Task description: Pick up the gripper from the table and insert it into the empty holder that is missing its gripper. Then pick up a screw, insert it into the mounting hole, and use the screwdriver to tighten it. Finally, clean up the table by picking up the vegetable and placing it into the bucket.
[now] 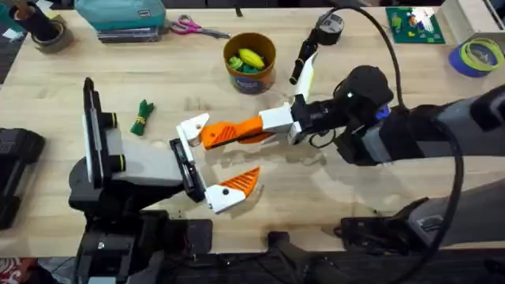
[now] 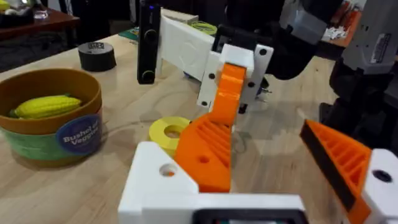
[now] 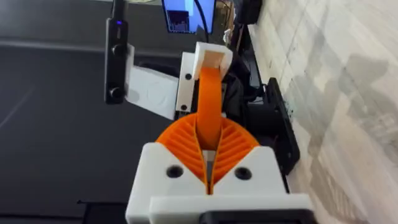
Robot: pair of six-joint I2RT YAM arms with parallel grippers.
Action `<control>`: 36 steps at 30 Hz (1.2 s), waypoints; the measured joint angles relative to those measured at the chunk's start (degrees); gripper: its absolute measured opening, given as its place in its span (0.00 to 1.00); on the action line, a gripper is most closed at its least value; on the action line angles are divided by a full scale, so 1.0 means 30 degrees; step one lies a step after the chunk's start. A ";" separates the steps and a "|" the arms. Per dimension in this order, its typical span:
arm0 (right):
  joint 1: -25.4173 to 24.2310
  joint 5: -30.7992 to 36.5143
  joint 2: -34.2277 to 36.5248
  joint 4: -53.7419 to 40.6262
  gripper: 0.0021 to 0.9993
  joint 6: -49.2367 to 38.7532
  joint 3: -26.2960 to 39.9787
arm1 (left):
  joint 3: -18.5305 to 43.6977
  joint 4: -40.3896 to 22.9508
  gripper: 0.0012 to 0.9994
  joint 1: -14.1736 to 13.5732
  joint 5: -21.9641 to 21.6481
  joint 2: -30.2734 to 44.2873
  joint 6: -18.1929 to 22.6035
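Note:
My right gripper [image 1: 230, 134] is shut on the loose orange ribbed gripper [image 2: 205, 149]. It holds that piece against the white holder [image 1: 192, 128] on one side of my left gripper [image 1: 226, 154], beside the holder's mounting hole [image 2: 166, 169]. The left gripper stands wide open, and its other finger carries an orange pad [image 2: 339, 160]. In the right wrist view the orange piece [image 3: 210, 93] runs from my pads up into the holder [image 3: 211, 57]. The dark green vegetable [image 1: 142, 117] lies on the table left of the holder. The bucket [image 1: 254, 81] stands behind it with yellow and green toys inside. The screw and screwdriver are out of view.
A yellow disc [image 2: 169, 132] lies on the table under the joined grippers, and a black tape roll [image 2: 97, 55] sits farther back. Scissors [image 1: 197, 29], a teal box [image 1: 130, 16], a green board [image 1: 414, 24] and a blue tape roll [image 1: 477, 55] line the far edge.

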 joint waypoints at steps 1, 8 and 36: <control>0.0000 -0.0007 0.0094 0.0000 0.01 0.0000 0.0055 | 0.0000 0.0000 0.99 -0.0002 -0.0044 0.0000 -0.0036; 0.0000 -0.0146 0.0495 -0.0007 0.01 0.0003 0.0564 | 0.0000 0.0029 0.99 0.0000 -0.0229 0.0000 -0.0044; 0.0124 -0.0597 0.1824 -0.0082 0.01 0.0313 0.2138 | 0.0000 0.0058 0.99 0.0000 -0.0318 0.0000 -0.0099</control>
